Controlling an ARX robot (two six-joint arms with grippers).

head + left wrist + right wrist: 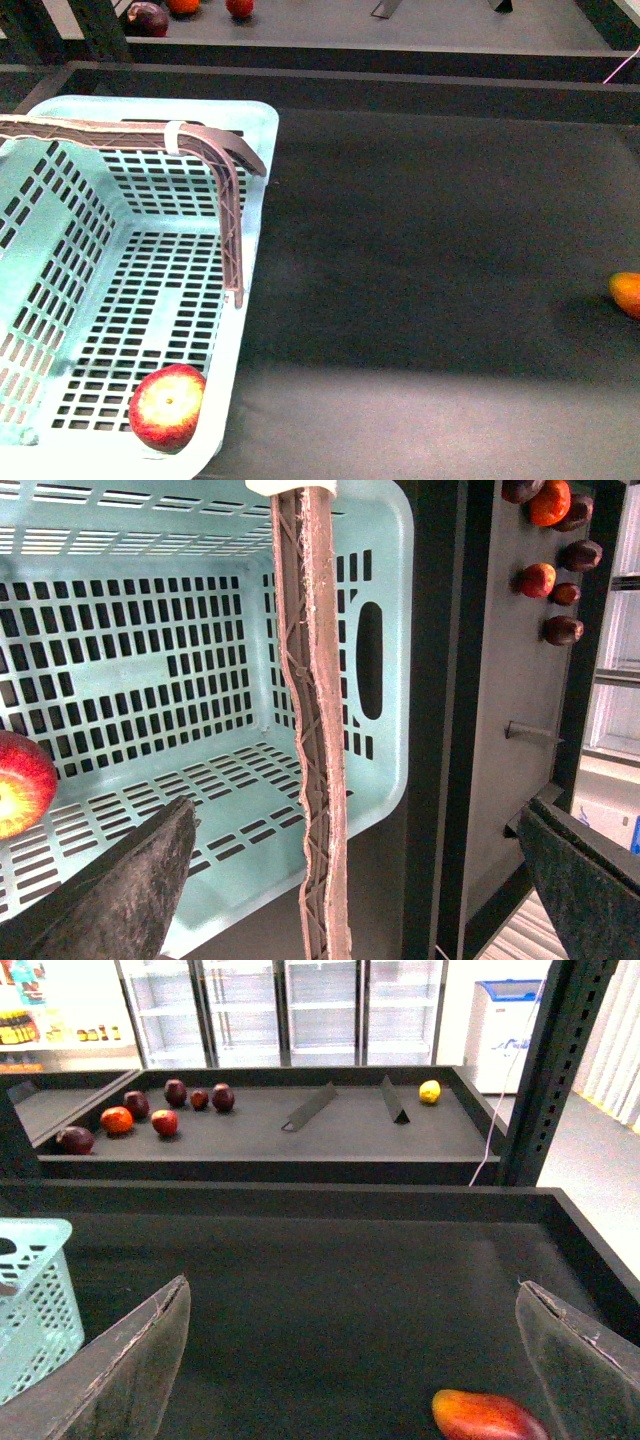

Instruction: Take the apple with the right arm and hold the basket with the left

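Apple (167,407) in basket (255,215) (near corner); right wrist alone shows lemon (430,1091).

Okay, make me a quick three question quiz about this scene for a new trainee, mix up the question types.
1. True or false: the apple lies inside the basket.
2. In the front view, which fruit lies on the dark mat by the right edge? A) oblong orange-yellow fruit B) banana C) grapes
3. Fill in: the left gripper is ____, its fingers either side of the basket's handle.

Key: 1 true; 2 A; 3 open.
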